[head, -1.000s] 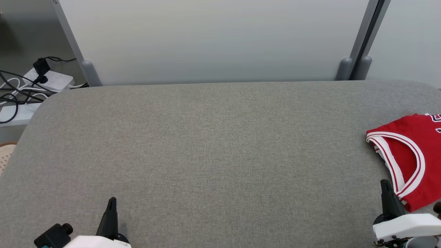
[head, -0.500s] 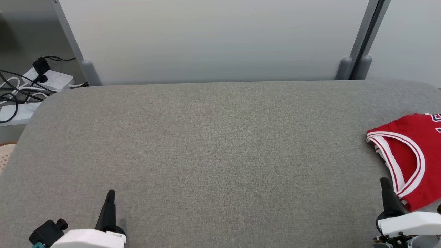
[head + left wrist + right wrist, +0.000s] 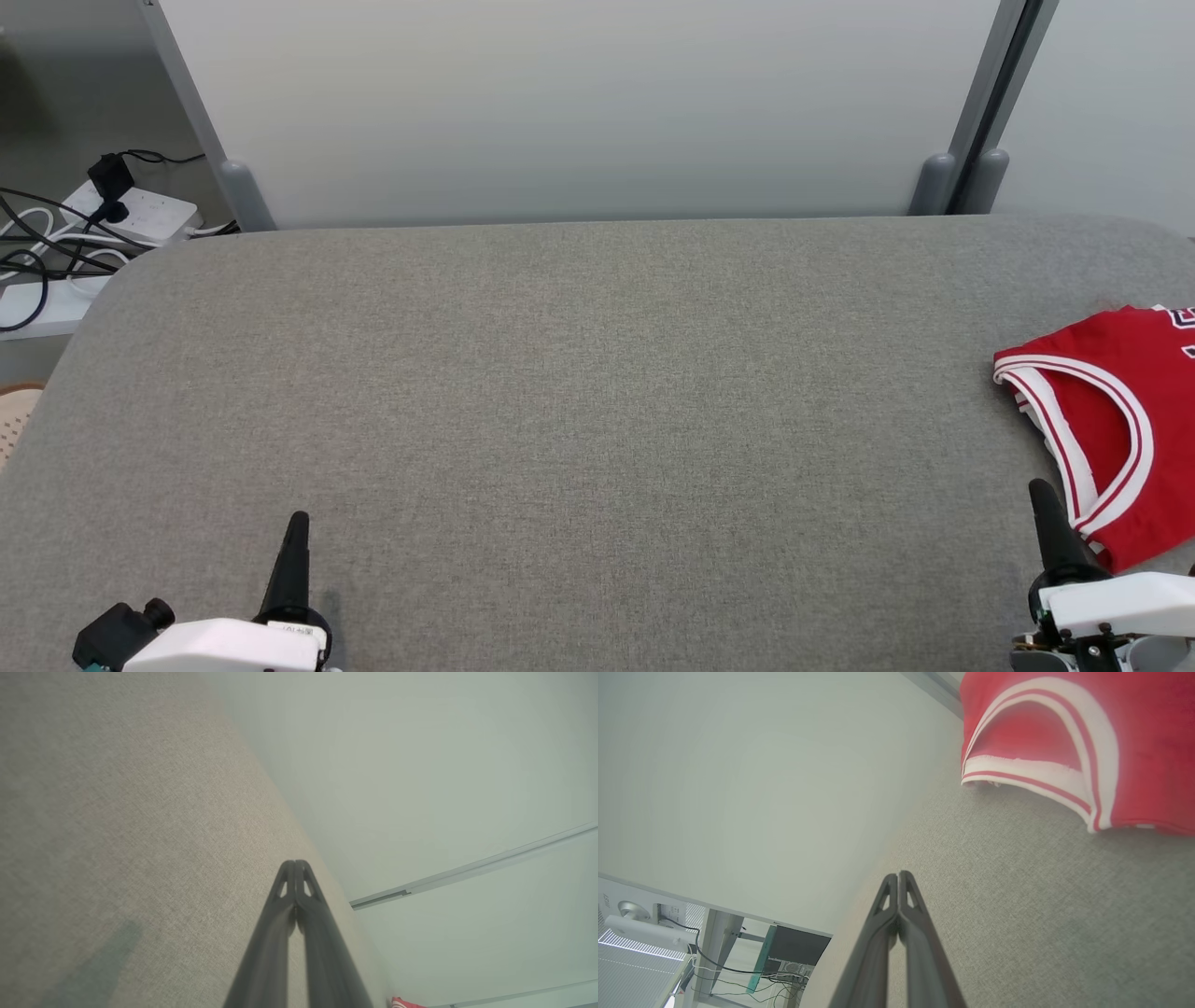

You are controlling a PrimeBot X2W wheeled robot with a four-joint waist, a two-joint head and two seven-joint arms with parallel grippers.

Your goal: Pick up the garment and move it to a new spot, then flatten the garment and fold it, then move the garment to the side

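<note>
Grey woven fabric covers a broad worktop point(image 3: 579, 392) with rounded far corners, and a pale partition panel point(image 3: 579, 103) stands along its far edge. A red sleeveless garment point(image 3: 1134, 411) with white and red striped trim lies flat against the worktop's right edge, about midway between near and far, and is partly cut off by the frame. Its trimmed armhole curve faces the middle of the worktop. The visible part seems to run lengthwise from the near edge toward the far edge, leaning slightly, though the full outline cannot be judged. At the near edge, towards the left corner, the left gripper point(image 3: 298, 527) hovers with its two dark fingers pressed together and nothing between them. The right gripper point(image 3: 1038, 495) is near the right corner, its fingers likewise pressed together and empty, with the tip just beside the garment's near hem. Off the far left corner, a white power strip point(image 3: 140, 213) sits among black cables. The garment looks doubled over and set aside (so the task seems at or near its close). To finish well, the right arm should stay clear of that hem so nothing snags or drags the fold loose.
</note>
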